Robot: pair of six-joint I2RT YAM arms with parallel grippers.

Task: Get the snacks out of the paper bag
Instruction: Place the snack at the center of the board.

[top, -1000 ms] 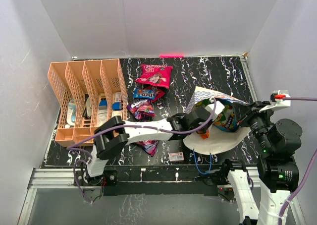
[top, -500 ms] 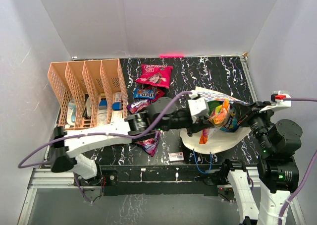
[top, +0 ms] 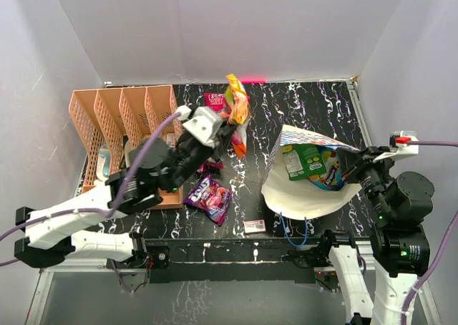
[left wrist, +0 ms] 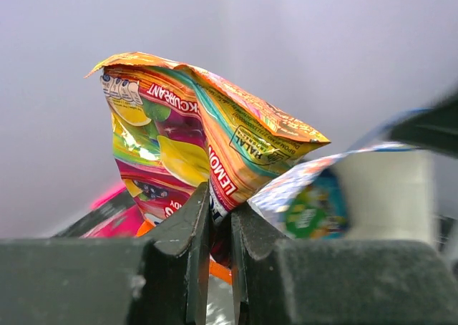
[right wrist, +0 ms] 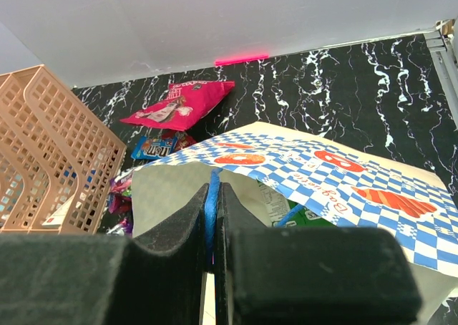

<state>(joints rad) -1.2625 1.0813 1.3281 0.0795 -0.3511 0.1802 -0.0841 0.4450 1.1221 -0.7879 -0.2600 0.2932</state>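
Observation:
The checkered paper bag [top: 308, 140] stands open at the right, cream inside [top: 300, 196]; it also shows in the right wrist view [right wrist: 343, 175]. My right gripper [right wrist: 213, 217] is shut on the bag's blue cord handle [right wrist: 212, 192]. A green packet [top: 300, 160] and a blue packet [top: 330, 173] sit inside the bag. My left gripper [top: 227, 128] is shut on an orange-yellow snack packet [top: 237, 109], held high over the table's middle back; it fills the left wrist view [left wrist: 207, 146]. A magenta packet [top: 213, 99], a purple packet [top: 209, 194] and other snacks lie on the table.
A peach-orange divider rack [top: 122, 132] with small items stands at the left. A small white flat box [top: 254, 227] lies near the front edge. The marbled black tabletop [top: 315, 99] is walled by white panels.
My left gripper has pulled the orange-yellow packet out of the bag and carried it up and left, toward the table's back. The right gripper has stayed on the handle.

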